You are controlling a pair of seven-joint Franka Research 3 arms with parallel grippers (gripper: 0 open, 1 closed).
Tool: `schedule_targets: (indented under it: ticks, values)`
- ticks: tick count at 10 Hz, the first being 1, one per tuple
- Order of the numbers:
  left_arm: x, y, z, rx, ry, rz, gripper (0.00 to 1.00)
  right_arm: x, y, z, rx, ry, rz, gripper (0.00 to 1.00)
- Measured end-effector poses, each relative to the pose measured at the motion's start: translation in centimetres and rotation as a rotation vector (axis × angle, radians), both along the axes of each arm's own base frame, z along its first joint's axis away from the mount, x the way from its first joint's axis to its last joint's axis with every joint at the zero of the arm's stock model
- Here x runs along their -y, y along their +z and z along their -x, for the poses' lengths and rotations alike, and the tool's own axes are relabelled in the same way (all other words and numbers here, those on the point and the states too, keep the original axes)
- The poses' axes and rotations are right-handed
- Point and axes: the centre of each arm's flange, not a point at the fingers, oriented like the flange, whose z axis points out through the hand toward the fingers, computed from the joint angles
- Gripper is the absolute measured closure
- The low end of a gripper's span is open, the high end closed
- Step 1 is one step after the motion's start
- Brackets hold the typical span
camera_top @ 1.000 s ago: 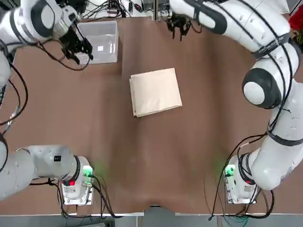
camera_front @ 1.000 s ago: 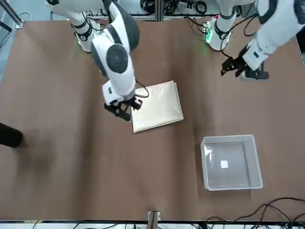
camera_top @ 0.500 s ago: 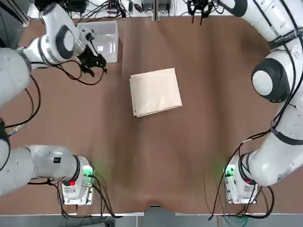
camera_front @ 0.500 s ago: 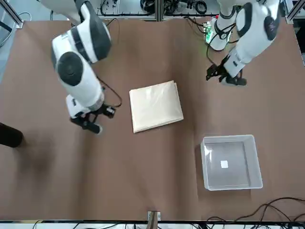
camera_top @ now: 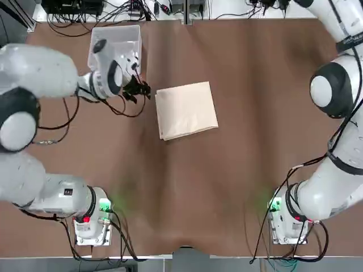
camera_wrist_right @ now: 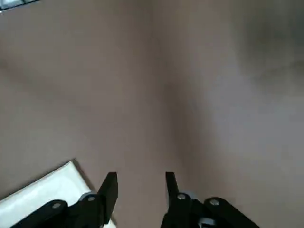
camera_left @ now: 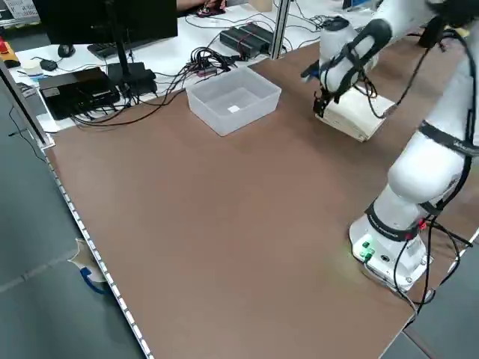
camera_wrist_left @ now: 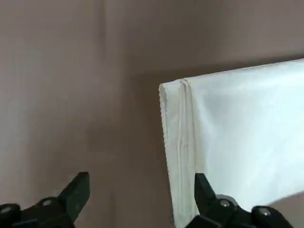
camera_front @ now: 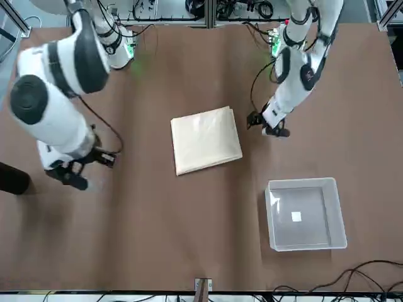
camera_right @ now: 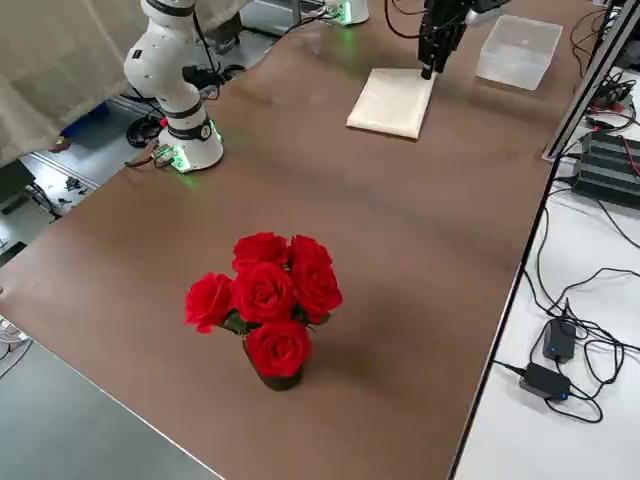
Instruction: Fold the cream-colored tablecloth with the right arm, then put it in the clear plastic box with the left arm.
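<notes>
Top view: nearest the arm bases, bare brown table (camera_top: 187, 198) is lying in front of both pedestals. Farther out, the folded cream-colored tablecloth (camera_top: 186, 110) is resting flat at the table's centre. At its 9 o'clock, just beside the cloth's edge, the left gripper (camera_top: 138, 89) is hovering low with its fingers spread wide and grasping nothing; the left wrist view is showing the cloth's layered edge (camera_wrist_left: 183, 156) between those parted fingertips (camera_wrist_left: 78, 189). Beyond, at about 10 o'clock from the cloth, the clear plastic box (camera_top: 118, 41) is sitting empty near the far edge. In the front view the right gripper (camera_front: 68, 173) is hanging well apart from the cloth, toward the picture's left side, its fingers half parted and holding nothing.
</notes>
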Motion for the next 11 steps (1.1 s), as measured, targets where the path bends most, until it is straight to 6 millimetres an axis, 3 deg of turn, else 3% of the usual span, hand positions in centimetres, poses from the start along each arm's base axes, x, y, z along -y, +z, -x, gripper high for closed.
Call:
schedule_targets:
  ticks: [2,4,6,11]
  values:
    - [1.4,-2.1,-1.6,-0.027,0.018,0.036,0.03,3.6,0.3,-0.6,-0.010,0.036,0.001,0.51]
    - [2.1,-2.9,-2.4,-0.044,0.026,0.056,0.04,6.8,0.4,-1.1,-0.016,0.077,0.013,0.51]
    - [3.5,-4.1,-2.2,-0.042,0.036,0.078,0.03,9.5,0.4,-1.5,-0.022,0.108,0.015,0.50]
    - [5.1,-7.5,-0.8,-0.072,0.037,0.083,0.03,19.6,1.9,-1.4,-0.018,0.173,0.000,0.48]
